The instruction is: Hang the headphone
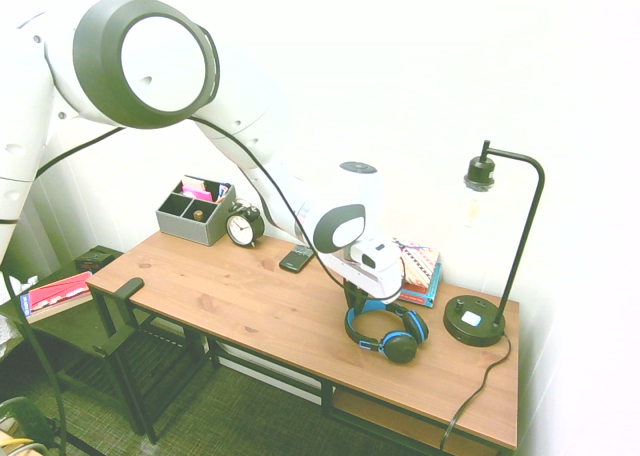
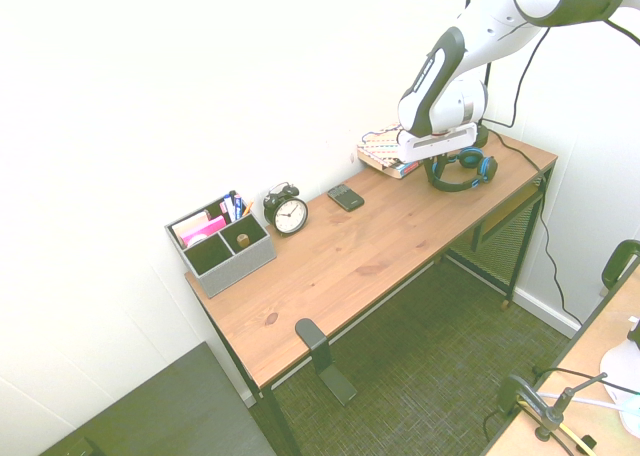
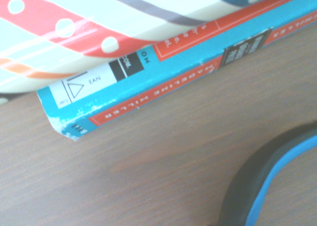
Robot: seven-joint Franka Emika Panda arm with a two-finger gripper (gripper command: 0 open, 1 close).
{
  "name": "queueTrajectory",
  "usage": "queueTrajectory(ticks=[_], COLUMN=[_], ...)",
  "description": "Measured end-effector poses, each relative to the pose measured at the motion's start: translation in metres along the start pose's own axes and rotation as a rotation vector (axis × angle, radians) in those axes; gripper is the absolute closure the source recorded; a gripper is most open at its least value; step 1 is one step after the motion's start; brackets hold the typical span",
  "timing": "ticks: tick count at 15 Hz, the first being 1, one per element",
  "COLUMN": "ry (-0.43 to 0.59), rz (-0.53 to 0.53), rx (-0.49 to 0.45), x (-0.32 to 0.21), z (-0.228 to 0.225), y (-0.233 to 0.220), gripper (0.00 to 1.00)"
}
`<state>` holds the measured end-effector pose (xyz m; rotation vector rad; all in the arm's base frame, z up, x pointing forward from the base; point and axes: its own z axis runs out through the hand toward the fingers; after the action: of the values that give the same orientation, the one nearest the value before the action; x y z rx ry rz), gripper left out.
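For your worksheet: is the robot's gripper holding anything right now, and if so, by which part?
It cannot be told. The gripper is down at the blue headband of the headphone lying on the desk, but the fingers are still closing.

desk (image 2: 380,246) wooden | headphone (image 2: 462,168) lies flat near right end | gripper (image 2: 434,161) down at its headband, fingers closing | books (image 2: 383,151) just behind | clock (image 2: 289,212), organizer (image 2: 220,244) along back edge, left end

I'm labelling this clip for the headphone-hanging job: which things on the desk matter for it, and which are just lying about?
Belong to the job:
headphone, lying on the desk
gripper, down at the headband
black hook on the desk's front edge, probably the hanger

Just lying about:
stacked books
desk lamp
alarm clock
phone
grey organizer
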<state>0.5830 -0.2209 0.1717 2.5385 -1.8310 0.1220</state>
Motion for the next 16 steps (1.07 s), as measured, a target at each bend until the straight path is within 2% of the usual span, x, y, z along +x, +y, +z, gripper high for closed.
queueTrajectory(ticks=[4,8,12,16], ry=[-0.016,-0.074,-0.084,-0.077], rz=[0.022,-0.045,-0.223,-0.378], rx=[0.027,0.041,0.042,0.014], x=[0.004,-0.025,-0.127,-0.276], z=[-0.045,-0.143,-0.220,-0.250], y=[0.002,0.009,0.005,0.019], gripper=[1.00,1.00,1.00,1.00])
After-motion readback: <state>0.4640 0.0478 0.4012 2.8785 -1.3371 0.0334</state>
